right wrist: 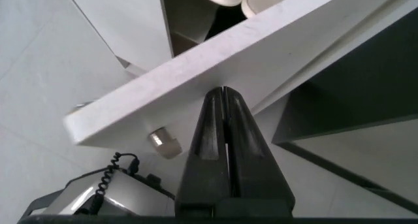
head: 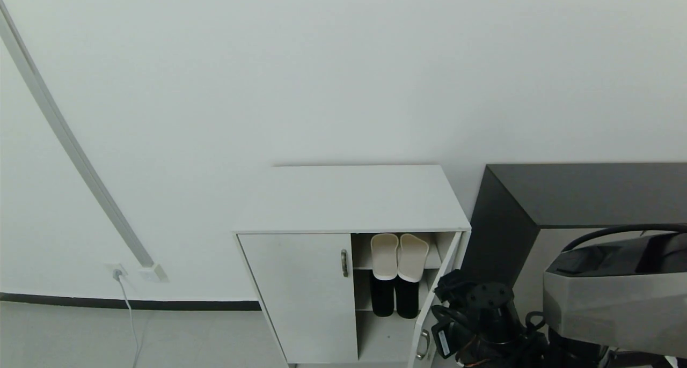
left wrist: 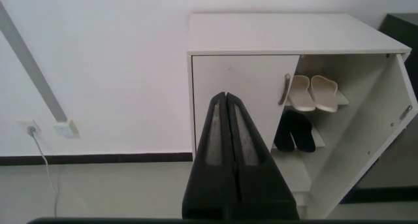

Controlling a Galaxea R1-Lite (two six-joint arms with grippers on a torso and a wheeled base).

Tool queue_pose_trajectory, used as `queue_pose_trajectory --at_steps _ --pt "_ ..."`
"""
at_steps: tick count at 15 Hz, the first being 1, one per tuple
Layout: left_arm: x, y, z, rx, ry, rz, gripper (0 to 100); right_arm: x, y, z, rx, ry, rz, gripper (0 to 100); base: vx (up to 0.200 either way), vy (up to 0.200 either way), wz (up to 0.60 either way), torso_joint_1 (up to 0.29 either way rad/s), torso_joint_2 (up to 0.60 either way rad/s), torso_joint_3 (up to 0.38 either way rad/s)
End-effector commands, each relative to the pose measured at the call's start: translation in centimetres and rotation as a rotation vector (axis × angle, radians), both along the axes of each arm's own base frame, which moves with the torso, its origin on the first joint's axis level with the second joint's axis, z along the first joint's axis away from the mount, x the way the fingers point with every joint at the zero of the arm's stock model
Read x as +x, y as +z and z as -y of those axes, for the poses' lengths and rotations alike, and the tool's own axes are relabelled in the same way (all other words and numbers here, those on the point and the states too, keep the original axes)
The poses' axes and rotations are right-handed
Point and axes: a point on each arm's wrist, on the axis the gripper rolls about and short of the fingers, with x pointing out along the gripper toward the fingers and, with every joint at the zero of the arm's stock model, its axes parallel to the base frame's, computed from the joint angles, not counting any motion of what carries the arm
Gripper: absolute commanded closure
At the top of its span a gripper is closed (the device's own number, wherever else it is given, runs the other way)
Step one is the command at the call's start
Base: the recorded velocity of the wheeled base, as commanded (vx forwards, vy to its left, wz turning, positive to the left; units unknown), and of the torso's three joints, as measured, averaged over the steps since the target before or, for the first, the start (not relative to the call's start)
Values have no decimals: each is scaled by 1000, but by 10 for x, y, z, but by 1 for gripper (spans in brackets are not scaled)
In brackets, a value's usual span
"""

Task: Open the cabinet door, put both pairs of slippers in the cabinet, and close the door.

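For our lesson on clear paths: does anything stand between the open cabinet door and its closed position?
Nothing visible does. The white slippers and black slippers sit on shelves inside the cabinet, though the white pair overhangs its shelf. The right end effector is on the outer side of the open door.

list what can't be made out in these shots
- Head view: upper ends of the black slippers, hidden behind the white slippers.
- All views: space behind the shut left door.
- Right wrist view: whether the right gripper touches the open door; its tip covers the spot.
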Motion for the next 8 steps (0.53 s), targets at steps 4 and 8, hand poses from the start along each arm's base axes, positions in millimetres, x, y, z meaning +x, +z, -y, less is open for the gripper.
queue_pose_trajectory --at_steps 4,8 --pt "0 0 0 0 1 -1 100 21 -13 0 4 -37 4 100 0 0 0 0 0 0" --pt "0 0 0 -2 1 -1 100 39 -16 -7 31 -50 37 100 0 0 0 0 0 0"
